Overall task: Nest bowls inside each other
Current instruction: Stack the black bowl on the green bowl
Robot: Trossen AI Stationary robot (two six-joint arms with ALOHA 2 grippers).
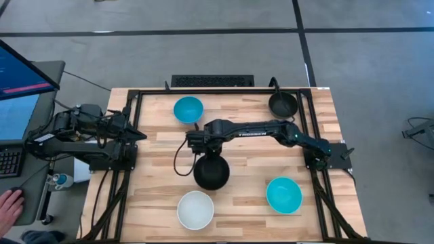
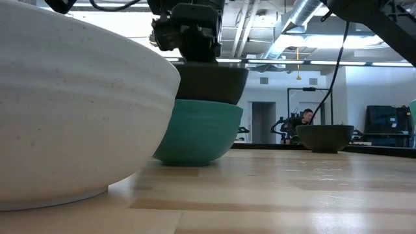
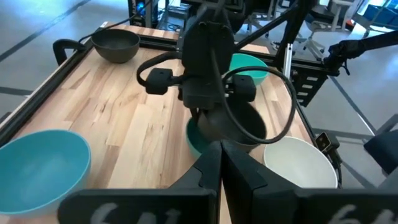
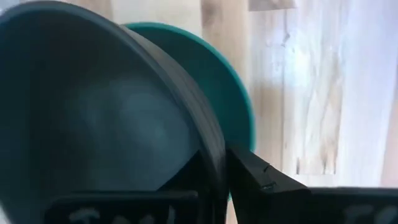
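Two arms we see: our right gripper pinches the rim of a black bowl held over the dark teal bowl at mid-table, beside the white bowl. Our left gripper waits closed at the table's left edge.

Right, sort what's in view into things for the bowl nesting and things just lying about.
For the job: black bowl held by the right gripper, over the dark teal bowl; second black bowl; far cyan bowl; near cyan bowl; white bowl; left gripper, waiting at the table's left.
Lying about: monitor, keyboard, a person's hand.
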